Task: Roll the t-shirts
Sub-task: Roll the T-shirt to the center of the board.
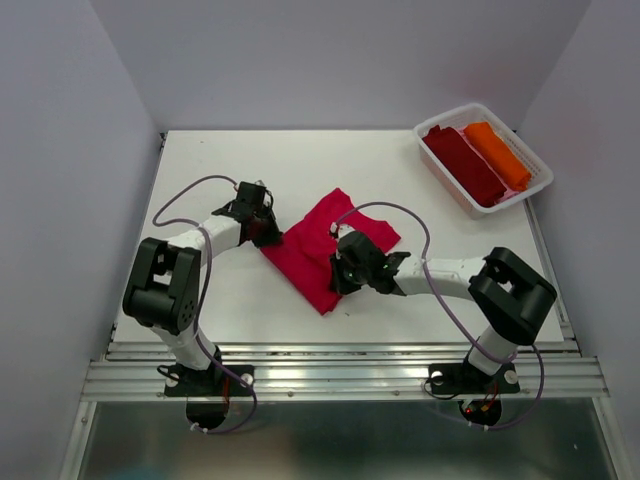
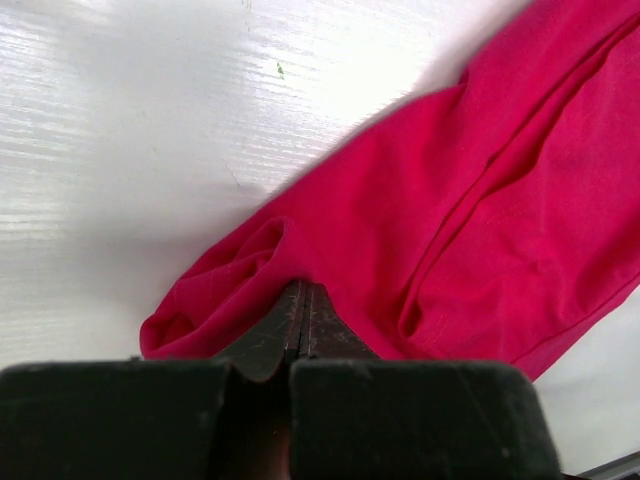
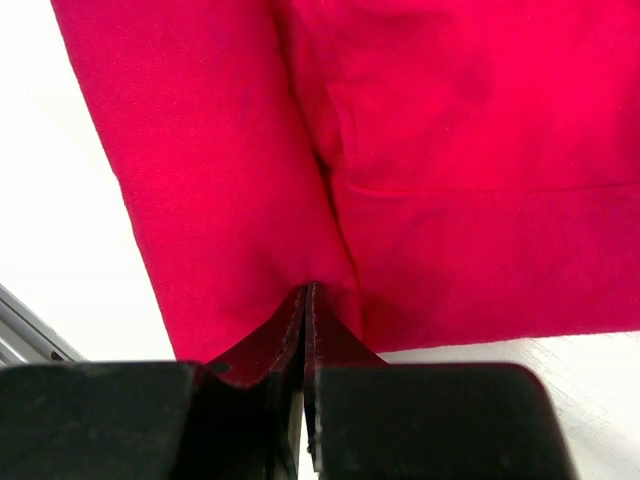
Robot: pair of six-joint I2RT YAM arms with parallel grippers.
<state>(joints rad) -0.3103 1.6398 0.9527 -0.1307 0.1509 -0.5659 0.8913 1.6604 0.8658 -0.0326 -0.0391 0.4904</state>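
A crimson-red t-shirt (image 1: 312,252) lies folded into a compact, roughly square bundle in the middle of the white table (image 1: 230,300). My left gripper (image 1: 268,233) is at its left edge, and in the left wrist view (image 2: 300,292) the jaws are shut on a bunched fold of the red cloth (image 2: 480,200). My right gripper (image 1: 345,272) is at the shirt's near-right edge, and in the right wrist view (image 3: 305,292) the jaws are shut on the red cloth (image 3: 450,150). A dark maroon roll (image 1: 465,163) and an orange roll (image 1: 497,153) lie in the bin.
A clear plastic bin (image 1: 520,192) holding the two rolls stands at the table's far right corner. White walls close in the table at the back and sides. A metal rail (image 1: 340,378) runs along the near edge, by the arm bases.
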